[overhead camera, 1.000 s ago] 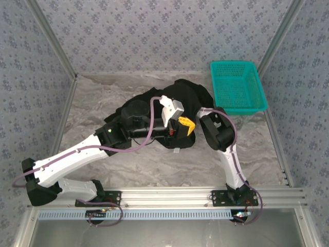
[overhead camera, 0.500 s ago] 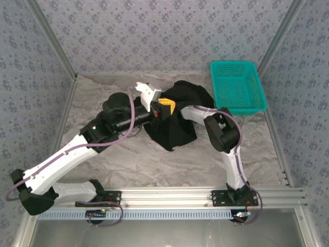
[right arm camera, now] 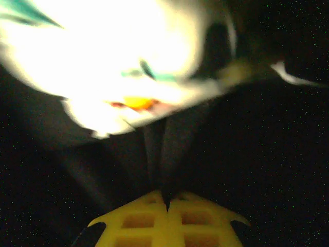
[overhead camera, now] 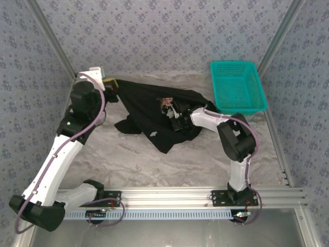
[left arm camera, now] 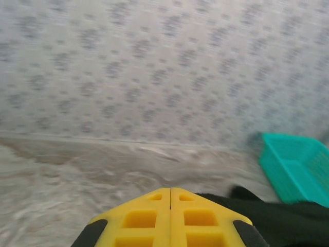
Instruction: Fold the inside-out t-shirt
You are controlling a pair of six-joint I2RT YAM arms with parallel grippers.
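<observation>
The black t-shirt (overhead camera: 146,110) lies stretched across the back of the table, pulled into a long taut edge toward the back-left corner. My left gripper (overhead camera: 109,82) is raised at that corner and shut on that end of the shirt; in the left wrist view its yellow fingers (left arm camera: 149,216) are pressed together with black cloth (left arm camera: 280,218) trailing to the right. My right gripper (overhead camera: 172,112) is buried in the middle of the shirt beside a bit of the floral print (overhead camera: 165,102). Its gripper (right arm camera: 165,199) is shut on a ridge of black cloth (right arm camera: 164,149).
The teal mesh basket (overhead camera: 237,87) stands at the back right, just beyond the shirt's right end, and shows at the right of the left wrist view as the basket (left arm camera: 295,167). Patterned walls close in the back and sides. Bare marbled table (overhead camera: 154,164) lies in front of the shirt.
My left arm has swung from the table's middle to the back-left corner, dragging the shirt out wide. My right gripper has moved a little toward the front and shut on the cloth.
</observation>
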